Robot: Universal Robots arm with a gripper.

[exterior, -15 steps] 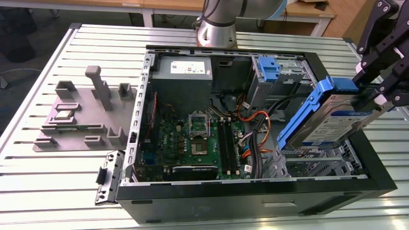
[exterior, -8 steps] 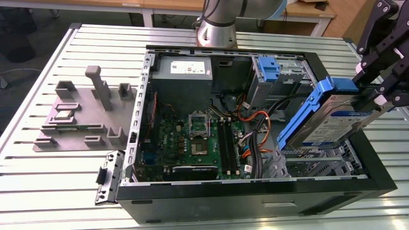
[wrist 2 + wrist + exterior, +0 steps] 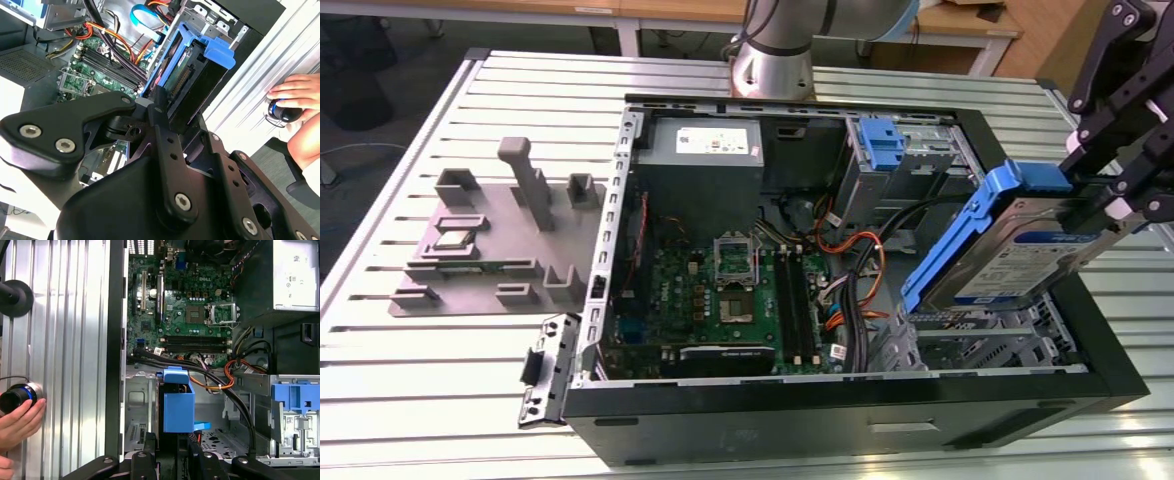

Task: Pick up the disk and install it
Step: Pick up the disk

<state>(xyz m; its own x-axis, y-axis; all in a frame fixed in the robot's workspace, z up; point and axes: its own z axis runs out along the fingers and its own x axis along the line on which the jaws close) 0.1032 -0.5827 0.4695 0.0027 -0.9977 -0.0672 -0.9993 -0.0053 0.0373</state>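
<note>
— What does the tool have hold of?
— The tool is closed on the disk. Its black fingers grip the upper end, and in the second wrist view one of them presses against the blue frame.

— And where is the disk?
— Off the desk, in the air at the middle right of the exterior view. It hangs tilted, with its label side toward that camera and its upper end leaning toward the exterior view's right. Its lower end is just over the metal drive cage in the near right corner of the open case. Whether it touches the cage I cannot tell.

— What lies inside the case?
— The green motherboard covers the floor in the middle of the frame. Orange and black cables run between it and the cage. The grey power-supply box sits at the upper middle. A narrow blue latch stands to its right, near the far wall.

— And beyond the case?
— The arm's base rises at the top centre, behind the case. A grey fixture with slots and posts lies on the ribbed metal desk at the left of the frame, well apart from the disk. In the first wrist view a person's hand rests on a round black knob with a blue ring, on the desk outside the case wall.
</note>
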